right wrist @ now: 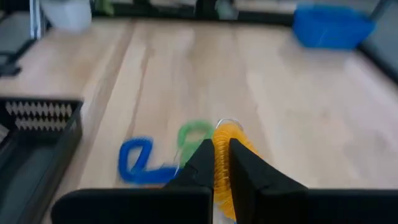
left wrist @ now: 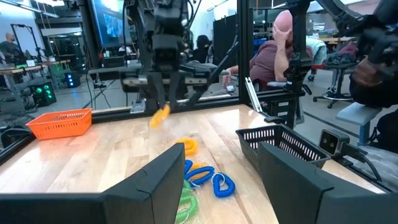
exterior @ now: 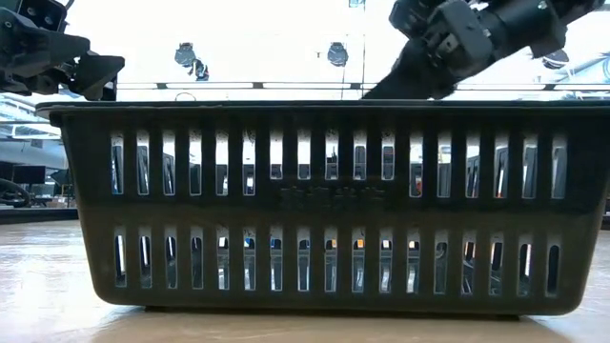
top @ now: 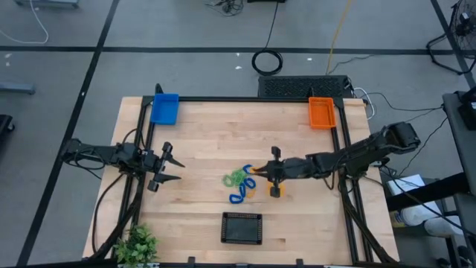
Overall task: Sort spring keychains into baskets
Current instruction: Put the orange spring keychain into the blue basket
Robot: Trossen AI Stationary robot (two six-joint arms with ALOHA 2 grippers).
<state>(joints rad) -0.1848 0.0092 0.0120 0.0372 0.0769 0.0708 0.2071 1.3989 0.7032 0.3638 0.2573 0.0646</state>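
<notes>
My right gripper [top: 272, 180] hangs over the middle of the table, shut on an orange-yellow spring keychain [right wrist: 222, 163]. On the wood just left of it lie a green keychain [top: 236, 177], some blue ones [top: 238, 196] and another orange-yellow one [left wrist: 188, 146]. The black basket [top: 242, 228] stands near the table's near edge, the blue basket [top: 164, 109] at the far left corner and the orange basket [top: 321, 112] at the far right corner. My left gripper [top: 168, 168] waits open over the left side of the table, touching nothing. My right gripper pinches the orange-yellow keychain's coil [right wrist: 221, 146] between its two fingers, which come at it from above, slanting toward the table's left. In the left wrist view the keychain [left wrist: 160, 114] hangs below the fingertips, lifted clear of the table.
A small green plant [top: 136, 244] sits at the near left corner. In the low view the black basket [exterior: 324, 205] blocks nearly all of the table. People sit in the room beyond the table's right side [left wrist: 280, 53]. Bare wood lies between the keychains and the far baskets.
</notes>
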